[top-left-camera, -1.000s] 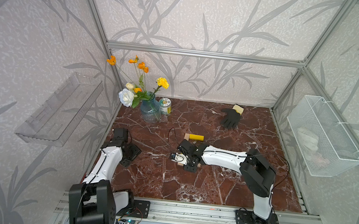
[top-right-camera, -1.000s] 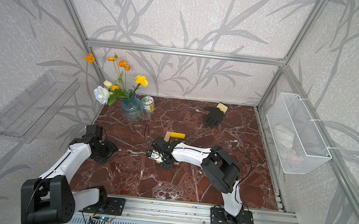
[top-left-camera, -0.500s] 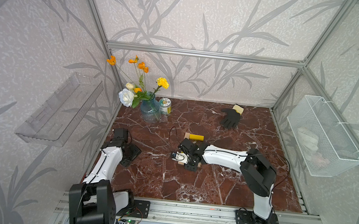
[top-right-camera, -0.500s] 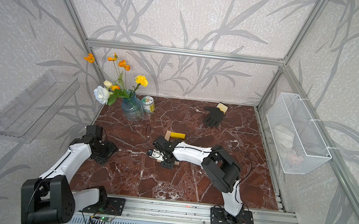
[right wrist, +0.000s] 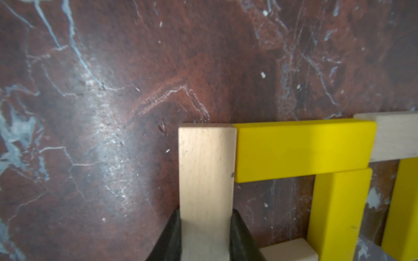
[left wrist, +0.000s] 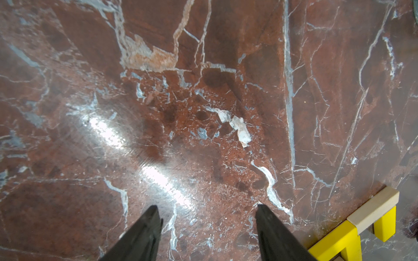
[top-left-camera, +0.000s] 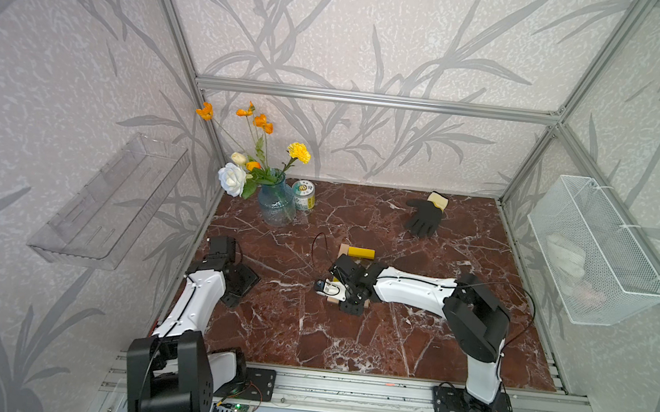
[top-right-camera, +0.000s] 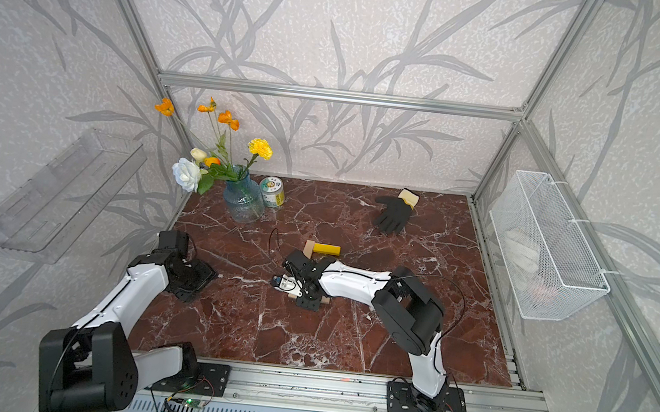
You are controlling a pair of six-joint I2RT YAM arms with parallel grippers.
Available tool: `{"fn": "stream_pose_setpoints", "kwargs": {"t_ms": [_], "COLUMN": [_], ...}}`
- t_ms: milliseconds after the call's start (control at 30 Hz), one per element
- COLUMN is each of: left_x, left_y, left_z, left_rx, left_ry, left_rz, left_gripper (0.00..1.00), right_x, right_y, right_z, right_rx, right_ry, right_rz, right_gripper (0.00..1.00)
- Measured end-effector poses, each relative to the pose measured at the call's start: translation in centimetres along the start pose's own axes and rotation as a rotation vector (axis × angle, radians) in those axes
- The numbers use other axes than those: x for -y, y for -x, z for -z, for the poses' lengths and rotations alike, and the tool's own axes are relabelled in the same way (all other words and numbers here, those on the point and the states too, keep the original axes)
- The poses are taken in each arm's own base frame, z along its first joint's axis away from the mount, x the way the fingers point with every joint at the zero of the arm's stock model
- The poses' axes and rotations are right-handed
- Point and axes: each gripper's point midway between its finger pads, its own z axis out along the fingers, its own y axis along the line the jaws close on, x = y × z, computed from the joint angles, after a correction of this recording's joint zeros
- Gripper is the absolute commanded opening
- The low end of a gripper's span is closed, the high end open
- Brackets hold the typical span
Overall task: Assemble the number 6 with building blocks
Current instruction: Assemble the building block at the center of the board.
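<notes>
My right gripper (right wrist: 206, 217) is shut on a pale wood bar (right wrist: 207, 169) that lies on the marble. The bar's far end butts sideways against a yellow bar (right wrist: 303, 149) of the number 6. A second yellow bar (right wrist: 337, 214) joins it at a right angle; a third (right wrist: 400, 214) and two more pale bars (right wrist: 398, 137) (right wrist: 287, 250) lie close by. In both top views the right gripper (top-left-camera: 346, 290) (top-right-camera: 303, 285) covers most of the figure; one yellow bar (top-left-camera: 361, 253) shows behind it. My left gripper (left wrist: 207, 208) stands open over bare marble at the left (top-left-camera: 239, 289), holding nothing.
A glass vase of flowers (top-left-camera: 276, 205) and a small can (top-left-camera: 304, 195) stand at the back left. A black glove (top-left-camera: 425, 219) lies at the back right. A wire basket (top-left-camera: 594, 255) hangs on the right wall, a clear shelf (top-left-camera: 111, 201) on the left wall.
</notes>
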Motion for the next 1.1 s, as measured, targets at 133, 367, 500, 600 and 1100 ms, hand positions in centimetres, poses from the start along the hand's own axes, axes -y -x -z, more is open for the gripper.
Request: {"fn": "stream_pose_setpoints", "kwargs": {"t_ms": [133,367,500,600,1100], "left_x": [-0.01,-0.12,-0.13,-0.14,-0.28], "left_y": [-0.01,-0.11,-0.12,-0.12,-0.24], "left_z": [-0.02,-0.11,-0.12,-0.13,-0.25], "left_rx": [0.0,-0.003,-0.003,-0.003,-0.006], "left_ry": [0.0,0.002,0.003,0.003,0.005], "left_rz": [0.0,0.003,0.003,0.003,0.003], "left_gripper": [0.69,0.68,0.68,0.69,0.69], "right_x": [-0.01,0.0,0.0,0.05,0.2], "right_y": [0.0,-0.01,-0.04,-0.12,-0.21], "right_z": [0.0,0.02,0.02,0.04,0.05], "right_rx": [0.006,0.01,0.011,0.011,0.01], "right_ry": [0.003,0.001,0.001,-0.001,-0.002], "right_rz": [0.0,0.0,0.0,-0.001,-0.005], "right_gripper": [0.0,0.0,0.0,0.0,0.07]}}
